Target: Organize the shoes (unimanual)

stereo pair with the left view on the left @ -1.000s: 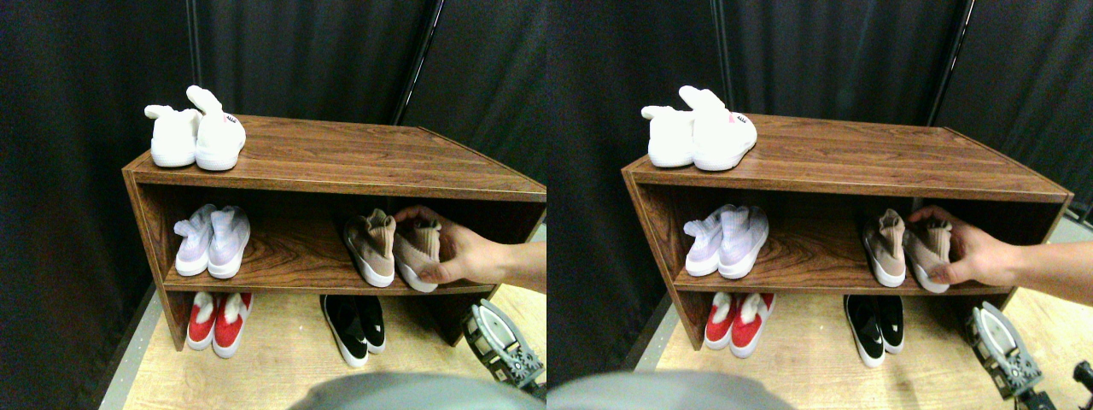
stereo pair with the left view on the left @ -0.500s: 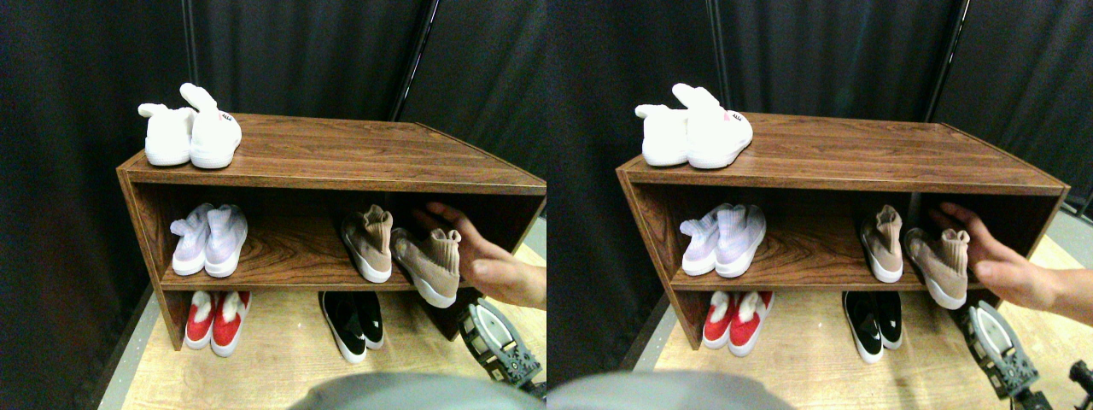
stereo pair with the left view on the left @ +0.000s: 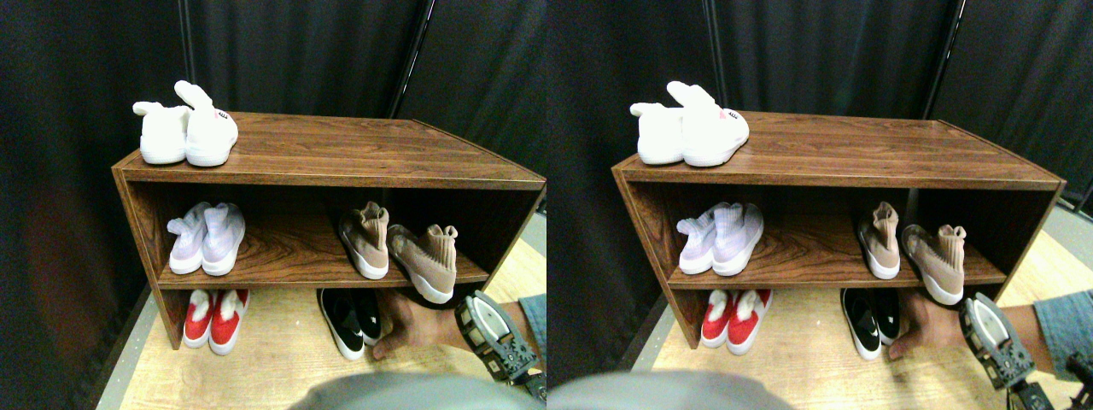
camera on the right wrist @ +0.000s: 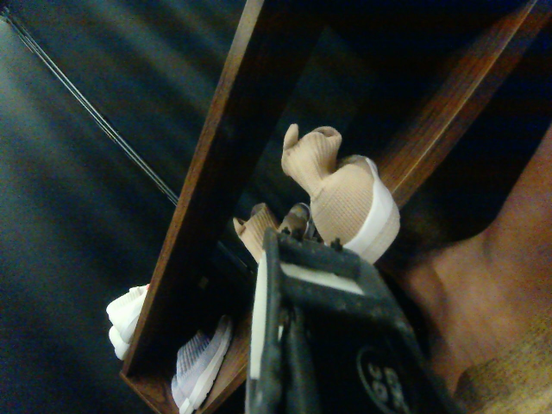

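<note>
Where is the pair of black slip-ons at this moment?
In the stereo pair view, the black slip-ons sit on the floor under the shelf's middle, beside a person's hand.

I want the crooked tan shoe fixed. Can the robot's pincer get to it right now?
Probably yes. The crooked tan shoe sticks out past the middle shelf edge, just above the pincer. A person's hand reaches the black slip-ons below, off to the side.
</note>
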Available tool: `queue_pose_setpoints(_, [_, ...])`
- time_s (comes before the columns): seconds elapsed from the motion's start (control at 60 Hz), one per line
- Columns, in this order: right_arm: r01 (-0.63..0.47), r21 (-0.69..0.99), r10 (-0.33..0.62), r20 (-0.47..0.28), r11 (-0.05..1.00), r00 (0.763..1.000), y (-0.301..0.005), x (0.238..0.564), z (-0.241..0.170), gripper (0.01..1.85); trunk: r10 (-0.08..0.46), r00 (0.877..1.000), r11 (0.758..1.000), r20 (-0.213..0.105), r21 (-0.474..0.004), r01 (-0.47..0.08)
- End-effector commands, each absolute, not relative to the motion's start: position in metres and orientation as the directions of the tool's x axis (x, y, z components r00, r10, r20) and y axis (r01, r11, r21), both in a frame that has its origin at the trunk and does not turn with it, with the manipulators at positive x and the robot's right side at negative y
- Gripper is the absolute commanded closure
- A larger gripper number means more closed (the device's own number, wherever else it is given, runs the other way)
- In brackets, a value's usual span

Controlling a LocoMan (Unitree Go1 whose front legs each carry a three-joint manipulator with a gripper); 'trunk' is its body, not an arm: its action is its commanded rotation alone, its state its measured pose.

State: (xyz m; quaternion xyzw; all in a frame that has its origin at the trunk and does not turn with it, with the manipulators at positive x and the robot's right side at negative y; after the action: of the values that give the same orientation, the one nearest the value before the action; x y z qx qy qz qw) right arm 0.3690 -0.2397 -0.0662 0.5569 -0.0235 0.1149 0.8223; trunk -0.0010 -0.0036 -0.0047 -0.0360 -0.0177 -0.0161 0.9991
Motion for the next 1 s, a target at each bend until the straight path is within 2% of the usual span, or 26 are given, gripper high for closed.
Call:
queue_pose_setpoints(0.017, [-0.244,0.904,0.169,0.195,0.350,0.966,-0.2392,0.3695,-0.0620,1.80,-0.026,0.999,0.996,0.031,-0.089,0.029])
queue_pose_setpoints(0.867, [-0.232,0.907,0.158,0.187,0.350,0.970,-0.2387,0.3759,-0.0618,1.80,-0.047,0.999,0.996,0.015,-0.077,0.048])
queue_pose_setpoints(0.917, [-0.234,0.927,0.143,0.200,0.294,0.969,-0.2388,0.3760,-0.0612,1.80,-0.048,0.999,0.996,0.017,-0.076,0.050])
queue_pose_setpoints(0.933, [-0.220,0.939,0.125,0.193,0.263,0.973,-0.2386,0.3755,-0.0604,1.68,-0.048,0.999,0.996,0.017,-0.076,0.050])
queue_pose_setpoints(0.95, [-0.220,0.939,0.125,0.193,0.263,0.973,-0.2386,0.3755,-0.0604,1.68,-0.048,0.999,0.996,0.017,-0.076,0.050])
queue_pose_setpoints(0.967, [-0.202,0.945,0.103,0.181,0.257,0.978,-0.2377,0.3741,-0.0587,1.47,-0.049,0.999,0.996,0.018,-0.076,0.050])
queue_pose_setpoints(0.983, [-0.197,0.946,0.098,0.177,0.259,0.979,-0.2373,0.3735,-0.0580,1.35,-0.049,0.999,0.996,0.018,-0.076,0.050])
queue_pose_setpoints(1.0, [-0.200,0.942,0.105,0.178,0.271,0.979,-0.2373,0.3732,-0.0574,1.10,-0.049,0.999,0.996,0.018,-0.076,0.050])
